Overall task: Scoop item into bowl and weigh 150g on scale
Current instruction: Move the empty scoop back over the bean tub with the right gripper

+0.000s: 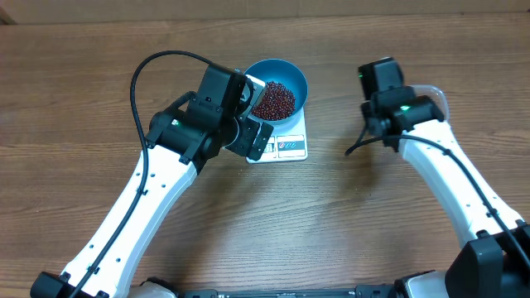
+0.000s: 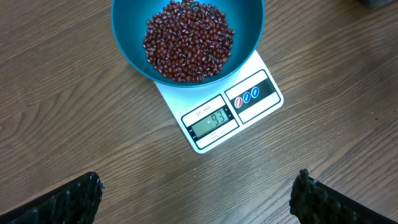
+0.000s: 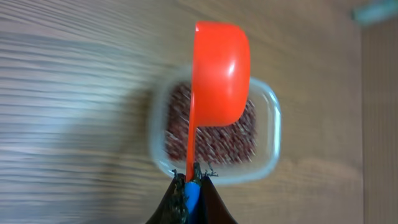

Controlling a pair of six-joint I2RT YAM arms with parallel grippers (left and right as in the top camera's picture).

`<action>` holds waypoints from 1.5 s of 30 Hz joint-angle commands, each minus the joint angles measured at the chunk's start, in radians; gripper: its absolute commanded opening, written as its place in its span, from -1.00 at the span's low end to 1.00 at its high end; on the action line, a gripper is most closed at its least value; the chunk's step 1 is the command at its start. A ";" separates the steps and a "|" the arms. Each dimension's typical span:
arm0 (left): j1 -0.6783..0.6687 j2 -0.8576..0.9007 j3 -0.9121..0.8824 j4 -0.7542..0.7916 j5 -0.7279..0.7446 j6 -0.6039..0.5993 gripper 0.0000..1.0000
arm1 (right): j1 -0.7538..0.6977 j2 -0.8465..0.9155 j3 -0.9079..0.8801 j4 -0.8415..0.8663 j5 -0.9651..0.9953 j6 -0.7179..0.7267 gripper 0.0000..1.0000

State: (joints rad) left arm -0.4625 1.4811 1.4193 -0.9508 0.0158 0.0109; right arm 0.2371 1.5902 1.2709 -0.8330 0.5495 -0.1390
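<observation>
The right gripper (image 3: 189, 186) clamps the orange scoop (image 3: 217, 71) by its handle, cup hanging over the clear tub (image 3: 270, 124) of beans (image 3: 177, 134), ready to dip for more. The left gripper (image 2: 196, 199) hovers wide open and empty, watching the scale (image 2: 224, 118), whose display seems short of target. On it sits the blue bowl (image 2: 127, 37), partly filled.

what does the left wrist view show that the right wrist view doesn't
Only the left wrist view: the blue bowl sitting on the white scale, whose display reads 93, and the left gripper with jaws wide open. Only the right wrist view: an orange scoop, its handle clamped in the right gripper, above a clear tub. Both: red-brown beans, in the bowl and in the tub, and the wooden table.
</observation>
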 commanded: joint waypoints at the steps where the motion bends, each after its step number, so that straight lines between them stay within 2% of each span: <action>1: 0.004 -0.002 0.016 0.002 0.011 0.019 0.99 | -0.074 -0.033 0.019 -0.019 0.031 0.124 -0.92; 8: 0.004 -0.002 0.016 0.002 0.011 0.019 1.00 | -0.208 -0.030 0.007 -0.048 -0.161 0.135 -0.93; 13: 0.004 -0.002 0.016 0.002 0.011 0.019 0.99 | -0.253 -0.025 -0.003 -0.044 -0.230 0.135 -0.93; 39: 0.004 -0.002 0.016 0.002 0.011 0.019 0.99 | -0.257 -0.012 -0.099 -0.005 -0.230 0.136 -0.93; 45: 0.004 -0.002 0.016 0.002 0.011 0.019 0.99 | -0.257 -0.010 -0.174 0.052 -0.230 0.135 -0.93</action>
State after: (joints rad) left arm -0.4629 1.4815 1.4193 -0.9508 0.0158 0.0113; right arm -0.0181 1.5902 1.1351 -0.7891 0.3183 -0.0135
